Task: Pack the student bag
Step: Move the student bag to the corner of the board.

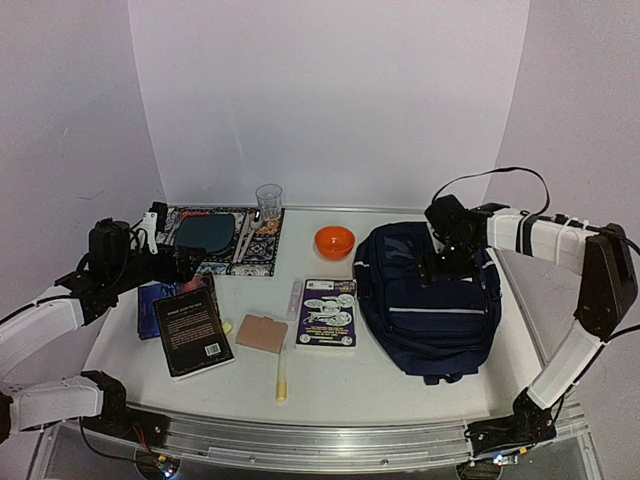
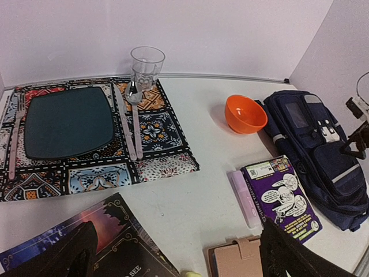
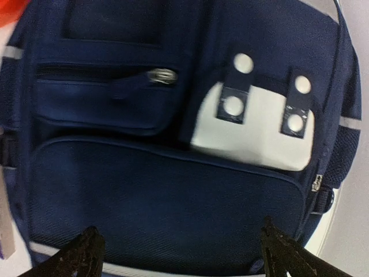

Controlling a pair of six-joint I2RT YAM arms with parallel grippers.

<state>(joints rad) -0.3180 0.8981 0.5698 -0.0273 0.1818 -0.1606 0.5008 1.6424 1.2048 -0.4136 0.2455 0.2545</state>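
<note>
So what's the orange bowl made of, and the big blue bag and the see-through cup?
The orange bowl: probably plastic, smooth and bright with soft shine. The student bag: woven fabric, matte navy, with stitched seams, zips and a mesh-like panel. The cup: clear glass or hard plastic; see-through, can't tell which.

You're looking at the student bag [image 3: 167, 196]: matt navy woven cloth with a shiny metal zip pull [image 3: 161, 75]. Your orange bowl [image 2: 245, 113] looks like smooth glossy plastic, the tumbler [image 2: 146, 64] clear and shiny.

Only "SEE" reads on the dark book [image 2: 124, 242]; print on the purple book [image 2: 282, 196] is illegible.
</note>
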